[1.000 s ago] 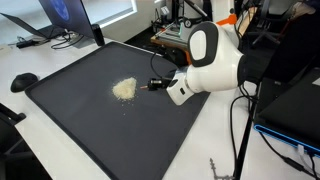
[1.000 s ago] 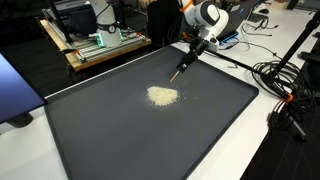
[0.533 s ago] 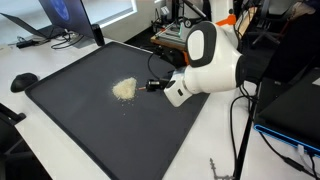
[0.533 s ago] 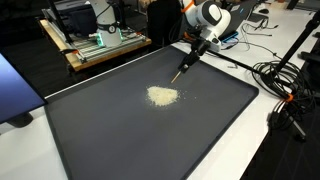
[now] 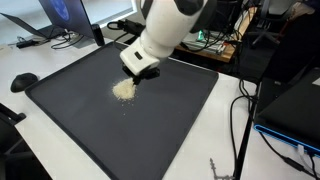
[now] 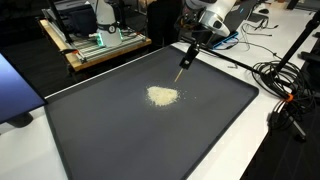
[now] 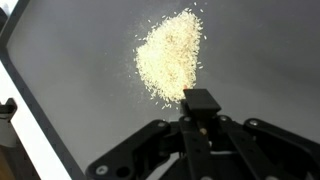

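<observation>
The gripper (image 7: 200,118) is closing its 2 fingers (image 7: 155,133) tight on a thin stick (image 6: 184,58), so it is shut and gripping that stick. In the wrist view the reddish end of the stick is poking out right between the fingers. In an exterior view the stick is pointing down and leaning a bit, away from the gripper (image 6: 192,42) and toward the mat. I cannot tell if its tip is touching the mat. 1 pile of grains (image 7: 170,55) is lying just in front of the gripper, very near the end of the stick. The grains are small and pale, and a few are lying loose around the edge of the pile. In both exterior views the pile of grains (image 5: 124,89) (image 6: 163,95) is sitting low down, just below and beside the gripper (image 5: 138,70). A big black mat (image 5: 160,130) is spreading out under the gripper, and the pile is resting on it. The mat is lying on a white table (image 5: 235,140), which is showing past the mat's edge, well away from the gripper. A laptop (image 5: 62,18) is standing far off beyond the mat. Some cables (image 6: 280,85) are trailing on the table, off to the side of the gripper and well apart from it.
</observation>
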